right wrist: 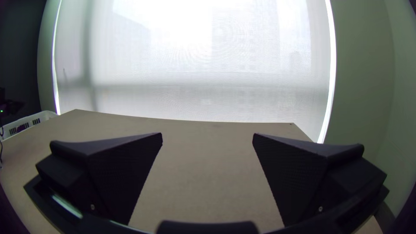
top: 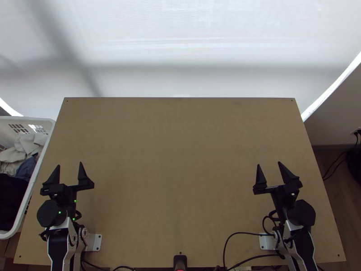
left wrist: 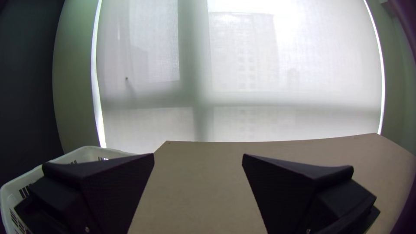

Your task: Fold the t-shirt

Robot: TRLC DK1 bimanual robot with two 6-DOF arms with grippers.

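My left gripper point(top: 69, 164) has its two wide black fingers spread well apart, and in its wrist view the bare wood of the table point(top: 180, 158) runs on between them, with light behind. My right gripper point(top: 269, 163) is parted the same way, its tips well apart in both the top view and its own wrist view. Both point toward the table's far edge, the left near one side and the right near the other, with a broad stretch of wood between them. Each arm comes up from a base at the near edge, beside a white plate point(top: 95, 242) on the left and another plate point(top: 266, 241) on the right. Small green lights point(top: 75, 201) glow on my left arm. Black cables point(top: 243, 233) curl by the right base, and a small black fixture point(top: 180, 262) sits midway along the near edge. Just beyond the table's left side stands a white slotted basket point(top: 27, 119) of bunched cloth: pale pieces point(top: 25, 145), a blue piece point(top: 27, 169) and a black heap point(top: 11, 198). Whether one of those is the t-shirt, I cannot tell. Past the far edge hangs a pale, backlit blind point(top: 180, 45).
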